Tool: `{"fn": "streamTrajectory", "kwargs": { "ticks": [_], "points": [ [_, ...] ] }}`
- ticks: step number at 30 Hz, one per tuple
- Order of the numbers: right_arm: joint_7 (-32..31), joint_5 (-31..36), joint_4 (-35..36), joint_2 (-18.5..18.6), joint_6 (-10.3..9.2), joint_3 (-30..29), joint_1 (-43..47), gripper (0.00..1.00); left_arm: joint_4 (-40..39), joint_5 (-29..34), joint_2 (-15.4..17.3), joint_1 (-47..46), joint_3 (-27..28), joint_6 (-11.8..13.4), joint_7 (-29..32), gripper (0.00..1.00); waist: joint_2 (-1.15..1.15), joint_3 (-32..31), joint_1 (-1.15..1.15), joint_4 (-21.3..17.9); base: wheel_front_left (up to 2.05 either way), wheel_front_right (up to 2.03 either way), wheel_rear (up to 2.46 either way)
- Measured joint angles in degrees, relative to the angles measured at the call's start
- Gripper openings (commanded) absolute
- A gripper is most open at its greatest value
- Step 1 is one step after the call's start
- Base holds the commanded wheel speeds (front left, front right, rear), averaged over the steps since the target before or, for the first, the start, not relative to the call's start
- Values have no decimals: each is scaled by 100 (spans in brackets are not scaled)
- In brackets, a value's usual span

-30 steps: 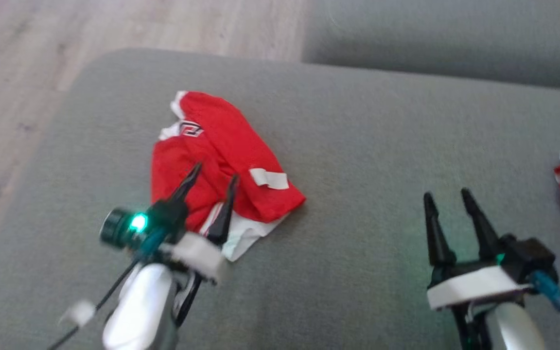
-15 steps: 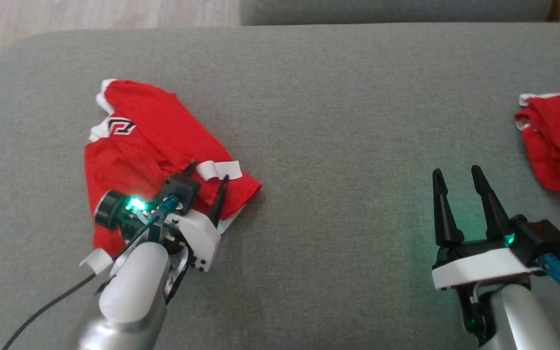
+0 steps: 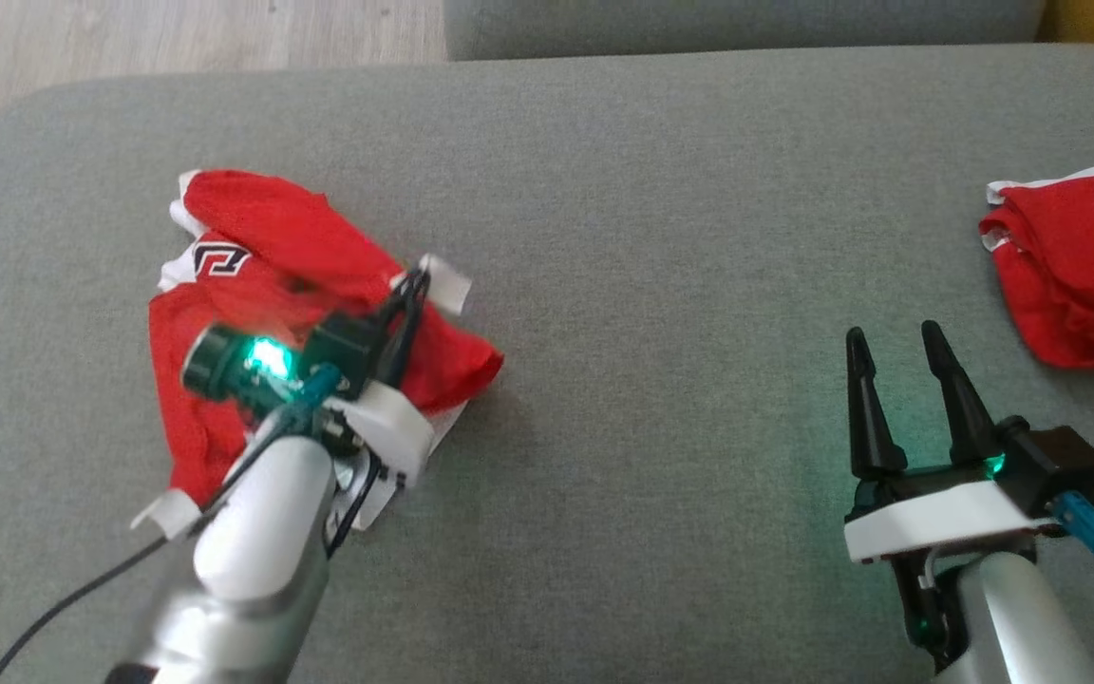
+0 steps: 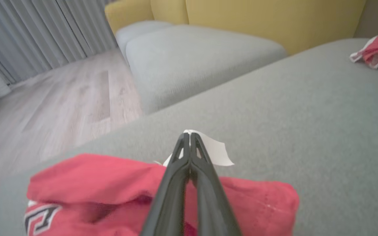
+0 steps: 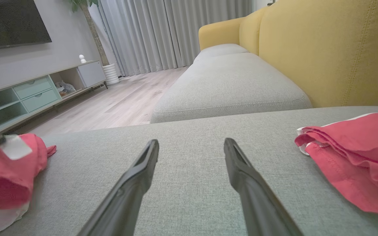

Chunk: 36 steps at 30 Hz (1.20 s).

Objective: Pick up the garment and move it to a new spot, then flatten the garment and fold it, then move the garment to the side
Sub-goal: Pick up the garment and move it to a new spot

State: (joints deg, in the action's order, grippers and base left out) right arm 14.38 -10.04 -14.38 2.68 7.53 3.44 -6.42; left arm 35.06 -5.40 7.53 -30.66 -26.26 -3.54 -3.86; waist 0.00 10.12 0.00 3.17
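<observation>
Grey upholstery of a wide seat cushion (image 3: 699, 190) is seen carrying everything, with a yellow backrest (image 5: 323, 49) rising beyond it and a pale wooden floor (image 3: 129, 38) past its far-left corner. Grey curtains (image 5: 159, 32) are hung at the end of the room. A low cabinet (image 5: 28, 91) is set along the wall; its pale green drawers are shut, and something small is kept in one open compartment, too blurred to be told. A white pot (image 5: 112, 73) beside the cabinet holds a plant stem. The garment (image 3: 319, 237), red with white trim, is heaped on the left part of the cushion, well apart from a second red garment (image 3: 1079, 275) lying at the right edge. No clear front or hem can be made out in the crumpled heap; its uppermost fold is laid diagonally, from far left toward near right, and a lower part is trailed toward the robot. The left gripper (image 3: 414, 280) is placed over the heap, its jaws pressed together on the garment at the right end of that fold. The right gripper (image 3: 894, 332) is held above bare cushion between the two garments, its jaws spread apart and holding nothing. A black-and-white angular emblem (image 3: 221, 256) is printed near the garment's far-left end; no letters can be read in it. A small white tab (image 4: 215, 150), blank as far as can be seen, is caught at the left fingertips.
</observation>
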Motion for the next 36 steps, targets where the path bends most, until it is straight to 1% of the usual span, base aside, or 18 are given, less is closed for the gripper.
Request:
{"fn": "streamTrajectory", "kwargs": {
  "ticks": [5, 8, 12, 15, 18, 23, 24, 28, 31, 34, 35, 36],
  "points": [
    [0, -67, -43, -1, 0, 29, 0, 100, -409, -189, 0, -244, 101, -40, -291, 0, 0, -93, 0, -98, 0, 0, 0],
    [0, -92, -42, 0, 0, 48, -7, 100, -780, -409, 21, -512, 264, -75, -297, 0, 0, -107, 0, -210, 0, 0, 0],
    [0, -225, -24, 0, 0, 130, -109, 100, -1256, -447, 118, -1098, 355, -159, -36, 0, 0, -100, 0, -414, 0, 0, 0],
    [0, -356, -24, 1, 0, 252, -220, 100, -1459, -669, 136, -1464, 402, -225, 310, 0, 0, -82, 0, -619, 0, 0, 0],
    [0, -494, 0, 1, 0, 348, -261, 100, -1580, -690, 179, -1744, 343, -259, 579, 0, 0, -31, 0, -848, 0, 0, 0],
    [0, -632, 24, 2, 0, 592, -381, 100, -1481, -682, 198, -2316, 259, -303, 791, 0, 0, 131, 0, -1229, 0, 0, 0],
    [0, -632, 24, 2, 0, 592, -381, 100, -1481, -682, 198, -2316, 259, -303, 791, 0, 0, 131, 0, -1229, 0, 0, 0],
    [1, -784, 74, 4, 0, 787, -549, 100, -1191, -658, 181, -2713, 189, -309, 838, 0, 0, 279, 0, -1565, 0, 0, 0],
    [1, -893, 111, 5, 0, 978, -625, 100, -854, -513, 167, -3014, 108, -309, 799, 0, 0, 404, 1, -1830, 0, 0, 0],
    [1, -972, 145, 7, 0, 1134, -667, 100, -469, -408, 132, -3357, 25, -310, 558, 0, 0, 526, 1, -2092, 0, 0, 0],
    [1, -983, 157, 7, 0, 1161, -689, 100, -323, -378, 126, -3490, -46, -311, 480, 30, 0, 567, 1, -2174, 0, 0, 0],
    [1, -1009, 171, 7, 0, 1179, -710, 100, -160, -356, 104, -3616, -100, -323, 398, 100, 0, 606, 1, -2250, 0, 0, 0]
  ]
}}
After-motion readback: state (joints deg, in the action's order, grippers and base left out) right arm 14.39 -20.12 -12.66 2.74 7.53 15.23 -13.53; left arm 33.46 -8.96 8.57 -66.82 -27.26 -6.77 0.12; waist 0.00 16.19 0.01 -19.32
